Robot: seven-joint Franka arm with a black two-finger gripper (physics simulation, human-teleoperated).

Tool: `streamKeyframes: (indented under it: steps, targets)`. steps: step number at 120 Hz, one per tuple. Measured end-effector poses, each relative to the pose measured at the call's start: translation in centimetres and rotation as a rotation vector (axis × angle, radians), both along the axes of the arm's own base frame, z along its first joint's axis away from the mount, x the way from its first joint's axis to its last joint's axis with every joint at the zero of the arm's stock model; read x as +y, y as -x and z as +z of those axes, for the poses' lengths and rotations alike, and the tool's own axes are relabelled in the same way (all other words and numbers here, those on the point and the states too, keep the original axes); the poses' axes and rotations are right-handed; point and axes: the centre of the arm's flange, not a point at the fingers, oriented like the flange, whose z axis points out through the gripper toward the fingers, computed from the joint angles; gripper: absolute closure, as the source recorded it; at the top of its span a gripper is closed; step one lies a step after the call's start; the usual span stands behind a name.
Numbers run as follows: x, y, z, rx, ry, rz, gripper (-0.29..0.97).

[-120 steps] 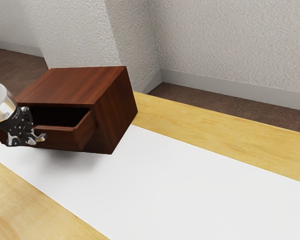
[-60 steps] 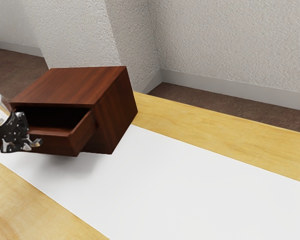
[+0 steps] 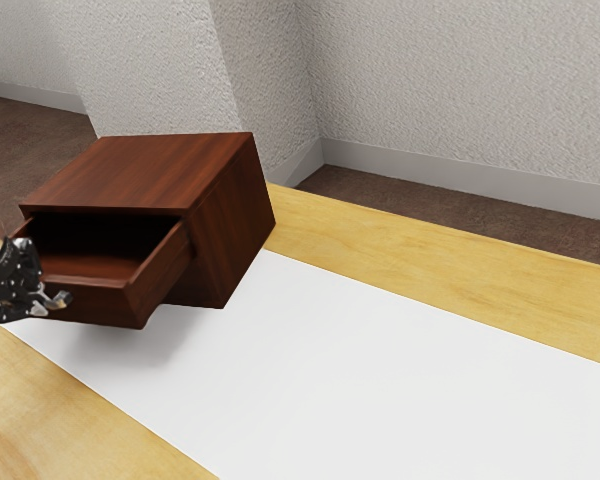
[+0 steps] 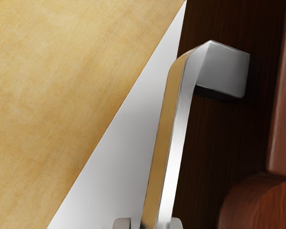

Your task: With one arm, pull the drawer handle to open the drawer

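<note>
From the exterior view, my gripper (image 3: 45, 302) sits at the front of the drawer (image 3: 155, 272), which stands partly out of the cabinet (image 3: 170, 175). In the wrist view, the jaws are clamped on the silver handle (image 4: 174, 138), with fingertips (image 4: 122, 223) touching both its sides.

The gripper (image 3: 48, 300) drew back toward the exterior view's left, clamped on the handle (image 4: 174, 143), and the drawer (image 3: 130, 285) slid farther out of its cabinet (image 3: 180, 170).
</note>
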Motion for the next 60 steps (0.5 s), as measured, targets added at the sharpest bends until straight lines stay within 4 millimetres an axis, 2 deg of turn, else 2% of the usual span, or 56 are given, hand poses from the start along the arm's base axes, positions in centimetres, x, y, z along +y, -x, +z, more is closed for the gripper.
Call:
streamKeyframes:
  steps: [60]
  targets:
    - [-0.6,1.7,-0.1,-0.005,-0.002,0.012,0.73]
